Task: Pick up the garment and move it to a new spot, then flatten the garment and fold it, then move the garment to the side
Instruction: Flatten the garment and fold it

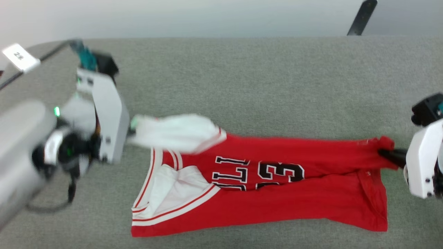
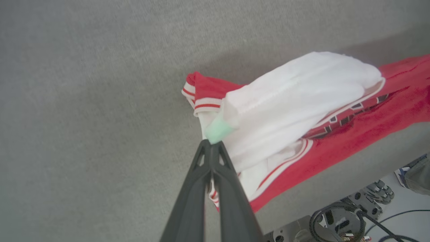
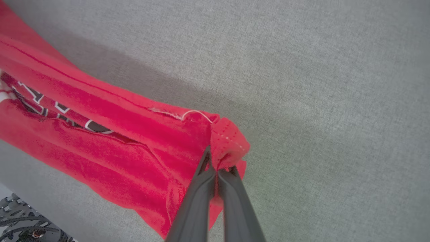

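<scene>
We see a broad grey felt-covered table (image 1: pixel 263 79), and on it lies the large red jersey T-shirt with white short sleeves, striped trim and black-and-white lettering (image 1: pixel 277 200). In the head view it stretches from 9 o'clock to 3 o'clock across the lower middle, collar end towards 9 and hem towards 3. Its long edge at 12 o'clock is drawn taut between the two tools, and a crease swallows part of the lettering.

At the shirt's 9 o'clock end, the left gripper with two long dark fingers (image 2: pixel 211 145) is pinched tight on the upper white sleeve, which looks blurred and raised off the table. At the 3 o'clock end, the matching right gripper (image 3: pixel 217 165) is clamped on a bunched red hem corner.

The grey cover looks even around the shirt. Beyond its 12 o'clock edge we see pale floor, with a slim dark bar (image 1: pixel 361 17) at 1 o'clock and a small white label (image 1: pixel 20 57) at 10 o'clock.
</scene>
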`<state>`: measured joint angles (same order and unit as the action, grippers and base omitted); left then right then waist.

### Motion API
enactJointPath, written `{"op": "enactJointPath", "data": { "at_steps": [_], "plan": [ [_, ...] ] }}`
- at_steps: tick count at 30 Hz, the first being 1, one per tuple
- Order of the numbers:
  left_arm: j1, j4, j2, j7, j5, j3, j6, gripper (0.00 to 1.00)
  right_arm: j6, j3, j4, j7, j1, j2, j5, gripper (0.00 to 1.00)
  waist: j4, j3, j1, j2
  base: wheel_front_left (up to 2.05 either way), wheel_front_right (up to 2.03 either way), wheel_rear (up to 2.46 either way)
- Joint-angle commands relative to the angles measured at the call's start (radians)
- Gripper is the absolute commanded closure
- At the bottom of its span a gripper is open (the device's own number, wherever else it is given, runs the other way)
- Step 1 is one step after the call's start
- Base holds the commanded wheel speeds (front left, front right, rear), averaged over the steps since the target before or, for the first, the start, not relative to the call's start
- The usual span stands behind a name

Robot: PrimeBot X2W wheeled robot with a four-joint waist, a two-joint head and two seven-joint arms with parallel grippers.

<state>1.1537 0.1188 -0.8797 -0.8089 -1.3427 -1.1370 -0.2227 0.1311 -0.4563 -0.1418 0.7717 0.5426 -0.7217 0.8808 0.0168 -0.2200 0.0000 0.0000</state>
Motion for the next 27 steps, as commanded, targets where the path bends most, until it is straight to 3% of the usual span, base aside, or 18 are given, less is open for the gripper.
{"op": "enactJointPath", "data": {
  "at_steps": [1, 6, 9, 13, 14, 15, 16, 17, 19, 20, 21, 27],
  "plan": [
    [-0.056, -0.07, -0.035, 0.006, -0.02, -0.004, -0.048, 1.0, -0.001, 0.032, 0.02, 0.007, -0.052, 0.002, 0.005, 1.0, -0.023, 0.025, 0.0, 0.0, 0.0, 0.0, 0.0],
    [-0.174, -0.223, -0.095, 0.041, -0.057, -0.021, -0.141, 1.0, -0.001, 0.105, 0.074, 0.037, -0.173, 0.035, -0.024, 1.0, -0.029, 0.027, 0.0, 0.0, 0.0, 0.0, 0.0],
    [-0.225, -0.235, -0.084, 0.063, -0.067, -0.039, -0.153, 1.0, -0.001, 0.136, 0.094, 0.052, -0.219, 0.069, -0.048, 1.0, -0.028, 0.025, 0.0, 0.0, 0.0, 0.0, 0.0],
    [-0.264, -0.193, -0.055, 0.092, -0.066, -0.052, -0.137, 1.0, -0.001, 0.155, 0.111, 0.072, -0.249, 0.117, -0.074, 1.0, -0.022, 0.024, 0.0, 0.0, 0.0, 0.0, 0.0],
    [-0.267, -0.178, -0.048, 0.102, -0.066, -0.05, -0.134, 0.86, -0.001, 0.158, 0.114, 0.078, -0.25, 0.125, -0.082, 1.0, -0.02, 0.025, 0.0, 0.0, 0.0, 0.0, 0.0],
    [-0.276, -0.166, -0.037, 0.106, -0.084, -0.044, -0.131, 0.82, -0.001, 0.161, 0.116, 0.084, -0.252, 0.13, -0.087, 1.0, -0.018, 0.026, 0.0, 0.0, 0.0, 0.0, 0.0],
    [-0.278, -0.156, -0.035, 0.105, -0.08, -0.049, -0.127, 0.78, -0.001, 0.162, 0.118, 0.091, -0.253, 0.138, -0.094, 0.87, -0.016, 0.027, 0.0, 0.0, 0.0, 0.0, 0.0],
    [-0.276, -0.146, -0.036, 0.105, -0.072, -0.051, -0.126, 0.71, -0.001, 0.167, 0.119, 0.095, -0.254, 0.144, -0.103, 0.65, -0.014, 0.029, 0.0, 0.0, 0.0, 0.0, 0.0],
    [-0.279, -0.134, -0.03, 0.106, -0.091, -0.043, -0.127, 0.5, -0.001, 0.177, 0.122, 0.109, -0.261, 0.153, -0.115, 0.0, -0.013, 0.036, 0.0, 0.0, 0.0, 0.0, 0.0],
    [-0.278, -0.132, -0.033, 0.099, -0.088, -0.046, -0.129, 0.13, -0.001, 0.18, 0.126, 0.118, -0.267, 0.156, -0.119, 0.0, -0.013, 0.042, 0.0, 0.0, 0.0, 0.0, 0.0],
    [-0.277, -0.131, -0.037, 0.096, -0.093, -0.045, -0.134, 0.0, -0.001, 0.187, 0.132, 0.125, -0.268, 0.158, -0.119, 0.0, -0.013, 0.048, 0.0, 0.0, 0.0, 0.0, 0.0],
    [-0.272, -0.149, -0.053, 0.085, -0.101, -0.038, -0.143, 0.0, -0.001, 0.219, 0.171, 0.177, -0.284, 0.16, -0.13, 0.0, -0.014, 0.084, 0.0, 0.0, 0.0, 0.0, 0.0]
  ]
}}
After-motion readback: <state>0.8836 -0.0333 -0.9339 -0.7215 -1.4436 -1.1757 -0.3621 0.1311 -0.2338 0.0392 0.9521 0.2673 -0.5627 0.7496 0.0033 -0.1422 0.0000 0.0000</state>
